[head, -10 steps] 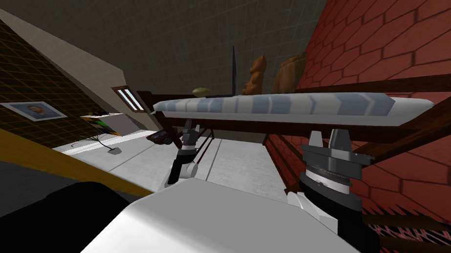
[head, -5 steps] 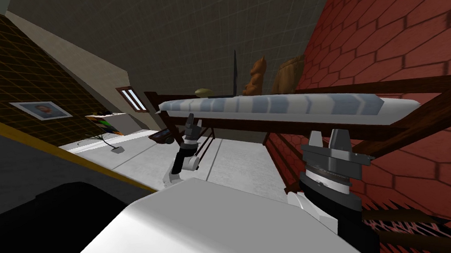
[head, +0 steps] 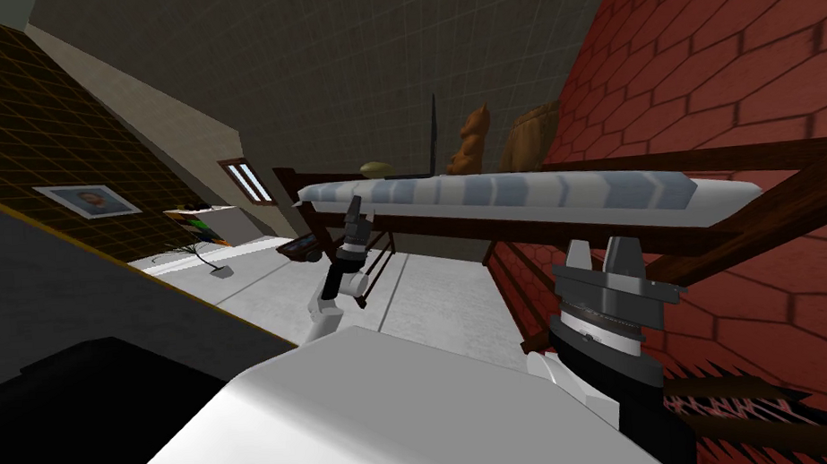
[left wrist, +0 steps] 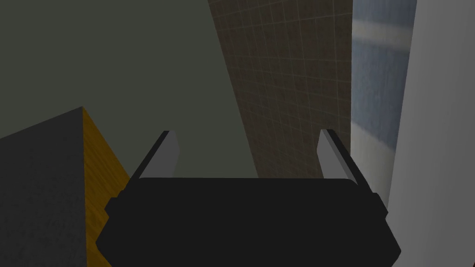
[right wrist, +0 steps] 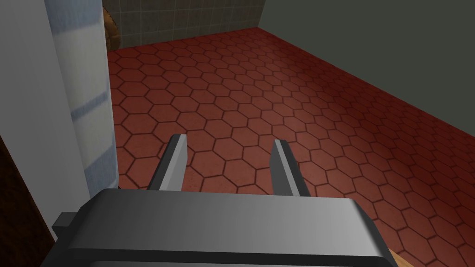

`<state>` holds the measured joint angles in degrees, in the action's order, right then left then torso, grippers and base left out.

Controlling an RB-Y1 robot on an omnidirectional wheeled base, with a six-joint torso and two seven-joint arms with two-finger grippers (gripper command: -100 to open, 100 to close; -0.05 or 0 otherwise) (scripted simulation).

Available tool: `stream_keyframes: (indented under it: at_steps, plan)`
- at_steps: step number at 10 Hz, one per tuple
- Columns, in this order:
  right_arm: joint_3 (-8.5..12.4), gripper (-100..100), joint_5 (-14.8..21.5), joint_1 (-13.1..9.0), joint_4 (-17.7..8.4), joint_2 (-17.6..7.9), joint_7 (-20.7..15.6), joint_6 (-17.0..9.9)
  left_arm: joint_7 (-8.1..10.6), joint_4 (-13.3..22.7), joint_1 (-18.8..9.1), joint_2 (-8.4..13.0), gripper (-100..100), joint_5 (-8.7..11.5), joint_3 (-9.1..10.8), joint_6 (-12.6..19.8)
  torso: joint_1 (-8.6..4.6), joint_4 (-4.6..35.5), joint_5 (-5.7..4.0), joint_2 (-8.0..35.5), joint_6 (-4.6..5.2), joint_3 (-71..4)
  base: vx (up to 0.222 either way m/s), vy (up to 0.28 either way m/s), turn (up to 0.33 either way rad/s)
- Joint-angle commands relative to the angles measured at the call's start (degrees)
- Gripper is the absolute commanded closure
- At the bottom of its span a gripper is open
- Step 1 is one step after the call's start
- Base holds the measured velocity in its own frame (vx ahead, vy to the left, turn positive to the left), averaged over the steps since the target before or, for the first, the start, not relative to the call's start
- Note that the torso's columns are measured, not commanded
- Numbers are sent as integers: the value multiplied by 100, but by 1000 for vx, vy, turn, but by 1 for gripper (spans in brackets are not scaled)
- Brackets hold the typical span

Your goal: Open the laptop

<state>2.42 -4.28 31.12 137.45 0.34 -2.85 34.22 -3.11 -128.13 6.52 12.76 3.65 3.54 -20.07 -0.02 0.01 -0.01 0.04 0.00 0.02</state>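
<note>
A thin dark laptop (head: pixel 434 134) stands on the striped blue and white mattress (head: pixel 508 192) of a bed, seen edge-on with its lid upright. My left gripper (head: pixel 354 212) is raised at the mattress's near left edge, below and left of the laptop, open and holding nothing. In the left wrist view its fingers (left wrist: pixel 162 155) stand wide apart with the mattress (left wrist: pixel 375 92) beside them. My right gripper (head: pixel 603 254) sits low under the bed's right part, with its fingers (right wrist: pixel 176 160) apart and nothing between them; the mattress edge (right wrist: pixel 88 92) is alongside.
A brown teddy bear (head: pixel 472 139), a brown pillow (head: pixel 531 132) and an olive cushion (head: pixel 374 167) lie on the bed. A dark wooden bed frame (head: pixel 582 232) runs below. A red hexagon-tiled wall (head: pixel 734 71) is at the right. A small dark object (head: pixel 300 248) lies on the pale floor.
My left arm has lifted from under the bed rail up to the mattress edge. The head view has shifted slightly. The right arm has stayed in place.
</note>
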Motion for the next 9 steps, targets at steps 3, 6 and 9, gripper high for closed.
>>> stream_keyframes:
  at_steps: [3, 6, 9]
  plan:
    - [0, 0, 0, 0, 0, 0, 0, 0, -146, 275, -800, 298, -100, 126, 26, 90, 3, -1, 1, -8, 0, -4, -35, 0, 8]
    - [0, 0, 0, 0, 0, 0, 0, 0, -250, 467, -1270, 497, -100, 214, 48, 200, 2, -1, 1, -4, 1, -2, -28, -2, 8]
    - [0, 0, 0, 0, 0, 0, 0, 0, -361, 679, -1756, 693, -100, 302, 69, 328, 0, 0, 0, 0, 0, 0, -29, -6, 7]
